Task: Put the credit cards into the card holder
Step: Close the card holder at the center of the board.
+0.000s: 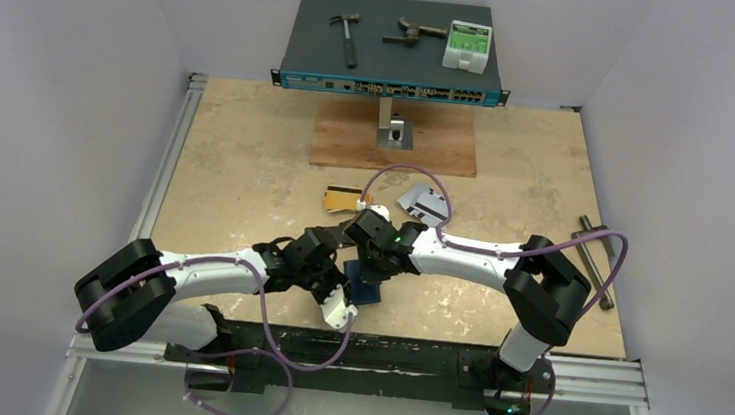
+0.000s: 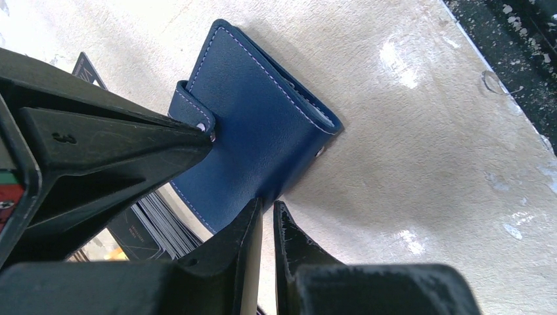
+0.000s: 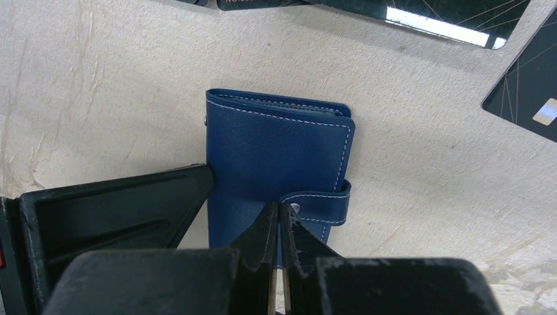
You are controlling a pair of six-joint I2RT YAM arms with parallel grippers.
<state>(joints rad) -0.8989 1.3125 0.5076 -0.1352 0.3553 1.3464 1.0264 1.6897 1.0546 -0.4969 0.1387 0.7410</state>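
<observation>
Near edge of the beige tabletop (image 1: 247, 157): the card holder (image 3: 276, 157), presumably light and pliable, lies closed; right gripper (image 3: 279, 213), fingers pressed together at its snap tab (image 3: 322, 203), the likely hold; left gripper (image 2: 268, 213), fingers barely apart, grip unclear.

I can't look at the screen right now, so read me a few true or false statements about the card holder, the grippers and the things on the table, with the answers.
1. The card holder is closed, its tab folded over the cover. True.
2. The right gripper is wide open. False: it is shut, with its tips at the tab.
3. A gold card lies loose on the table. True.
4. The hammer lies on the wooden board. False: it lies on the dark switch box behind the board.
</observation>
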